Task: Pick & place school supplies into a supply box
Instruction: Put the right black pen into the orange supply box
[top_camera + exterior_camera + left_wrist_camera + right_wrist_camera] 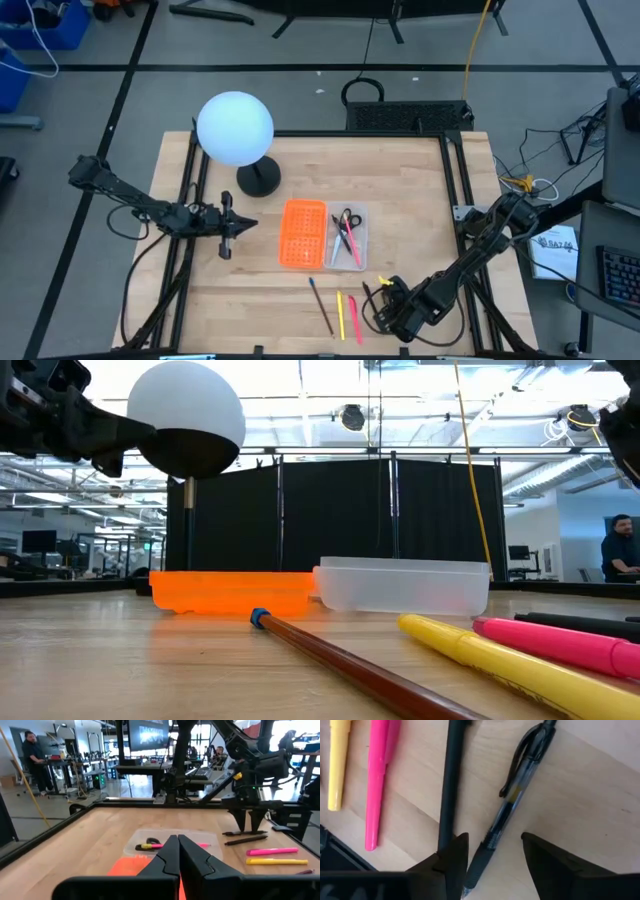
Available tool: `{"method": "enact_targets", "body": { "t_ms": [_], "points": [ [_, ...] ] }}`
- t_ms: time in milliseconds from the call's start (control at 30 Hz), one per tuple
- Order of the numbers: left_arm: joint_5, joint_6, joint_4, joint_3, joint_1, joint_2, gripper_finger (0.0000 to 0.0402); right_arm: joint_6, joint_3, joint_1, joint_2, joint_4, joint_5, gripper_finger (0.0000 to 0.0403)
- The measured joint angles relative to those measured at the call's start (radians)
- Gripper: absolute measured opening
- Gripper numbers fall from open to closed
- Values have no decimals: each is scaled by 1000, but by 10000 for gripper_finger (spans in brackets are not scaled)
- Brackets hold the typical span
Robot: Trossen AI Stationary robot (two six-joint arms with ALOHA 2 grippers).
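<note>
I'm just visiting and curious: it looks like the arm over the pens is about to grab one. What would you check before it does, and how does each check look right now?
1. Right gripper open: ok, its fingers stand apart.
2. A pen between the fingers: ok, the black clicker pen lies in the gap.
3. Neighbour clear: not ok, the black pencil lies against one finger.
4. Supply box open with room: ok, only scissors and a few pens inside.
5. Left gripper out of the way: ok, shut beside the orange basket.
6. Height above the table: ok, the right fingers are down at pen level.
</note>
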Motion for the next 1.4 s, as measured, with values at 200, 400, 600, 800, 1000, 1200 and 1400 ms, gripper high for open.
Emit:
{"method": "enact_targets", "body": {
  "t_ms": [200, 400, 600, 800, 1000, 1200, 1400],
  "points": [
    [0, -24, -7, 0, 0, 0, 33, 11, -86, -10, 3, -38, -68, 153],
    [2, -78, -14, 0, 0, 0, 45, 30, -134, -10, -2, -27, -94, 125],
    [2, -88, -34, 0, 0, 0, 46, 1, -136, -9, -3, -35, -103, 110],
    [2, -93, -50, 0, 0, 0, 46, -119, -136, -18, -3, -64, -163, 92],
    [2, -110, -56, 0, 0, 0, 47, -223, -134, -20, -5, -92, -197, 77],
    [2, -99, -56, 0, 0, 0, 47, -348, -134, -20, -5, -88, -241, 69],
    [0, -67, -55, 0, 0, 0, 47, -400, -140, -21, -19, -55, -192, 72]
  ]
}}
